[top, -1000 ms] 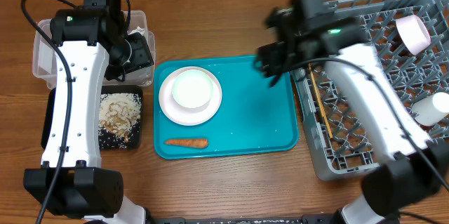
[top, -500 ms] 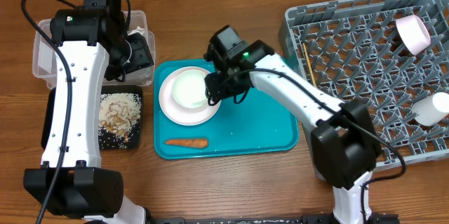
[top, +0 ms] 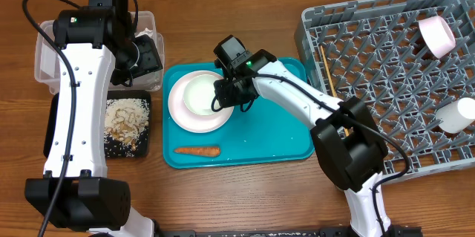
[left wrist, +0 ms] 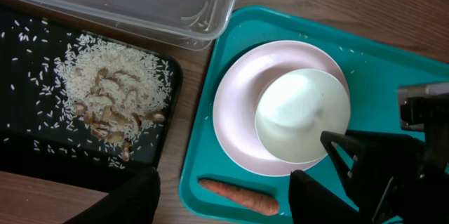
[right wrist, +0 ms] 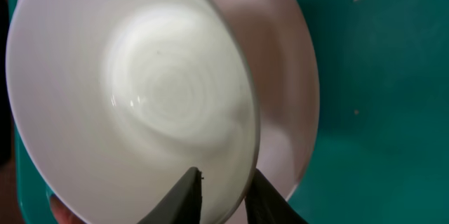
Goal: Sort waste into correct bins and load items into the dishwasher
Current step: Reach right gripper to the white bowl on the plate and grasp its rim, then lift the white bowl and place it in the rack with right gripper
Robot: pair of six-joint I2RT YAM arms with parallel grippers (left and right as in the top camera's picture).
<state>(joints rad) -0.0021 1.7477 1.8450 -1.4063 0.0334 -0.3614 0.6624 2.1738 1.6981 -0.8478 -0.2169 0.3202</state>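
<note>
White bowl (top: 202, 93): nested on plate (top: 180, 117), left end of teal tray (top: 276, 127). Right gripper (right wrist: 223, 194): nearer arm, at bowl's right edge, fingers narrowly parted astride the rim, seemingly unclamped. Left gripper (left wrist: 223, 178): spread wide, empty, back by clear tub (left wrist: 175, 13).

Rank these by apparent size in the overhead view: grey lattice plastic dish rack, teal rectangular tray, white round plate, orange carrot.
1. grey lattice plastic dish rack, though cropped by the frame
2. teal rectangular tray
3. white round plate
4. orange carrot
</note>
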